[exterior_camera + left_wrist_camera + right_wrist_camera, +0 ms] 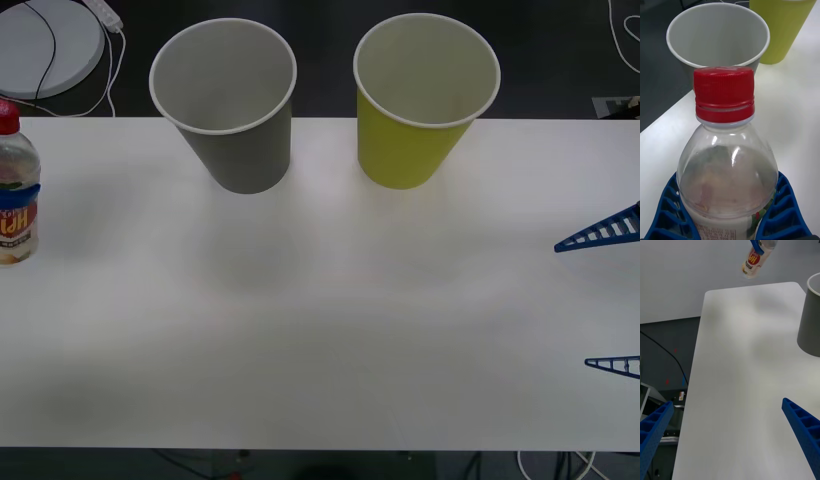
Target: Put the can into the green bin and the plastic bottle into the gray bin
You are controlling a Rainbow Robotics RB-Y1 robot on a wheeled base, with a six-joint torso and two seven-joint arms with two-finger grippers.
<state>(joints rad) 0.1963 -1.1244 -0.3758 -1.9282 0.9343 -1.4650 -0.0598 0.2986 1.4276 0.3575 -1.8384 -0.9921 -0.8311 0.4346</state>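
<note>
left end effector gripping plastic bottle, near gray bin

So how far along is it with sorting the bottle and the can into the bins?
Nothing shows as binned yet: what can be seen inside the gray bin and green bin is bare. In hand: the left gripper is shut on the plastic bottle, upright at the table's left edge. Left: dropping it into the gray bin. The right gripper waits open at the right.
</note>
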